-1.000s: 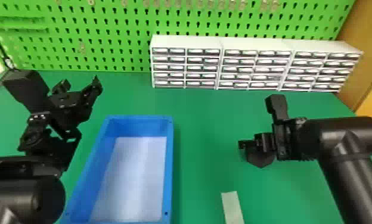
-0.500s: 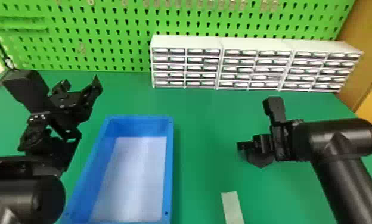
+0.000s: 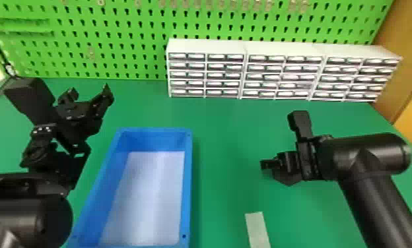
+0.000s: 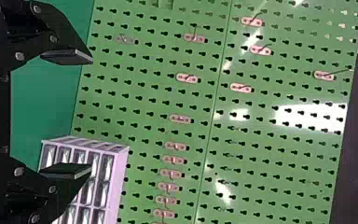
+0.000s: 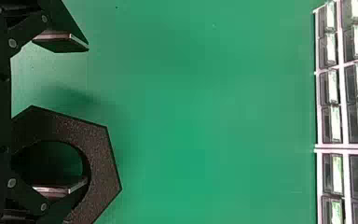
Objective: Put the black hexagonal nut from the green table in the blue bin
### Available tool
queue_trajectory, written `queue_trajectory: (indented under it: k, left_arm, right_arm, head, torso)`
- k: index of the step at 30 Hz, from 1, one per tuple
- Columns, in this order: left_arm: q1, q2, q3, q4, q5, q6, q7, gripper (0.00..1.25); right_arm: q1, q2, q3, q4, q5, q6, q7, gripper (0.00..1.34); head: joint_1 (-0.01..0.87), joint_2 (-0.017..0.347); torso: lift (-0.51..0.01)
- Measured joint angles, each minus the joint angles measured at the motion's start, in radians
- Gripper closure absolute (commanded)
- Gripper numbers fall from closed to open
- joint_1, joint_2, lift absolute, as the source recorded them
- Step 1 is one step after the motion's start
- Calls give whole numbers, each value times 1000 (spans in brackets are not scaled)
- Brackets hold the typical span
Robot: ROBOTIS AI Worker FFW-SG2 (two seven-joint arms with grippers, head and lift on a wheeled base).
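- Your head view is bright and fairly even, with a pale sheen over the floor of the blue bin point(image 3: 188, 198).
- You get soft, dull highlights on the black right arm point(image 3: 360, 155).
- In your left wrist view, hard white glare washes out patches of the pegboard point(image 4: 144, 102).
- Your right wrist view shows a faint, soft-edged shadow on the green table point(image 5: 191, 116); the light's source you can't tell.

The black hexagonal nut point(image 3: 288, 180), ring-shaped, was located right of centre; the rectangular blue bin point(image 3: 188, 171) stood open-topped, lower left.
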Motion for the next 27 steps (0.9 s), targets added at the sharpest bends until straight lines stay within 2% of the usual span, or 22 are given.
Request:
queue_trajectory:
  k: [9, 11, 15, 20, 24, 27]
  left_arm:
    - [0, 0, 0, 1, -1, 0, 0, 433]
    - [0, 0, 0, 1, -1, 0, 0, 433]
    - [0, 0, 0, 1, -2, 0, 0, 433]
    - [0, 0, 0, 1, -1, 0, 0, 433]
    - [1, 0, 1, 2, 0, 1, 0, 433]
    - [1, 0, 1, 2, 1, 2, 0, 433]
  right_arm:
    - [-3, 8, 9, 17, 31, -11, 22, 329]
    - [-3, 9, 10, 20, 37, -11, 27, 398]
    - [-4, 9, 11, 21, 44, -13, 31, 685]
    - [-3, 10, 11, 21, 45, -17, 33, 736]
    - [-1, 11, 14, 22, 45, -20, 34, 883]
    - [1, 12, 15, 20, 45, -25, 34, 894]
  head:
    - [692, 8]
    - [692, 8]
    - [692, 8]
    - [692, 8]
    - [692, 8]
    - [692, 8]
  torso:
    - [-97]
    - [-97]
    - [-97]
    - [-97]
    - [-97]
    - [-97]
